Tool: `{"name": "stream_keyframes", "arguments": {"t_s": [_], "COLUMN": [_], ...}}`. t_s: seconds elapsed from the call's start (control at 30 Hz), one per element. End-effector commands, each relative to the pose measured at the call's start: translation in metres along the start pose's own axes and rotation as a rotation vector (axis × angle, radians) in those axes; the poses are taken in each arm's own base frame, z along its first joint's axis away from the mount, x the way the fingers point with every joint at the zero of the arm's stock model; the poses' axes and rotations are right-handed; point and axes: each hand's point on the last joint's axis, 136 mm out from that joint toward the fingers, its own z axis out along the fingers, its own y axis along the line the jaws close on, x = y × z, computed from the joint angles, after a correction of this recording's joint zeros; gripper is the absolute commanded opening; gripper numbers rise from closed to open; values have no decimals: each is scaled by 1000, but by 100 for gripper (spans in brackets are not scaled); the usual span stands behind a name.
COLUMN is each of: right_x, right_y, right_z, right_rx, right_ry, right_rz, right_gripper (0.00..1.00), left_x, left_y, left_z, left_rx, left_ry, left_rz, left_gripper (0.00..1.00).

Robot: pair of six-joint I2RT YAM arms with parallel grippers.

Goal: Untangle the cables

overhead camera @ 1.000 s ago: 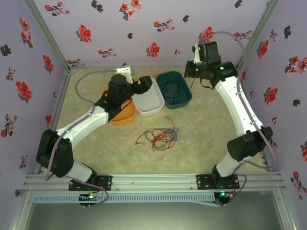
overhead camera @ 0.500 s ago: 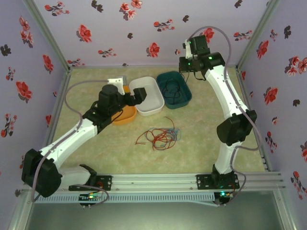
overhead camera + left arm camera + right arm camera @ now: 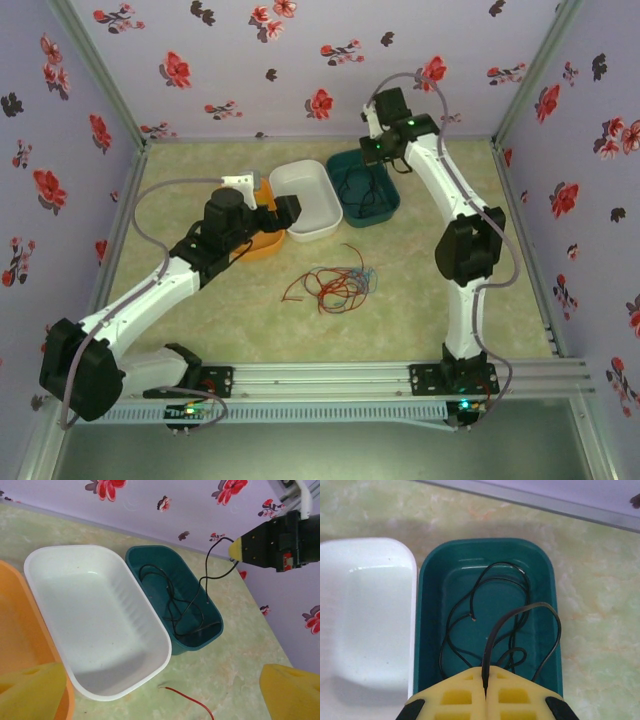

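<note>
Swung left, R jaws pinch black cable (image 3: 486,657) over teal tray (image 3: 540,580); L jaws apart.

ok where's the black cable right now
Right wrist view: the black cable is pinched in the right gripper, trailing down into the teal tray, right of the white tray.

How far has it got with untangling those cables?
Done: black cable lies in the teal tray. In hand: right gripper pinches a black loop above it. Left: the red-and-blue tangle; white tray empty, left gripper open.
</note>
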Motion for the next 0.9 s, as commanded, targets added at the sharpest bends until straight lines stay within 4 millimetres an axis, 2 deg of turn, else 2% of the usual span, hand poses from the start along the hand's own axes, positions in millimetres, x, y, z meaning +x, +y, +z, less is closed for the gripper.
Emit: {"name": "stream_keyframes", "arguments": {"t_s": [0.0,0.27,0.6,0.77,0.87], "right_x": [-1,6,33,41,38], "right_y": [8,26,25,24,23], "right_z": [12,57,104,116,114], "right_rx": [14,-29,-31,-22,-14], "right_ry": [17,73,166,187,181], "right_rz": [-69,-90,-85,-83,-76], "right_gripper": [0,1,6,11,21], "left_x": [-3,-1,4,6,7], "left_y": [5,7,11,12,12], "left_z": [-2,0,3,5,5], "left_rx": [-19,-24,-33,-37,-41], "left_ry": [-21,-15,0,6,12], "left_rz": [20,13,1,-1,1], "left_gripper": [100,100,100,100,100]}}
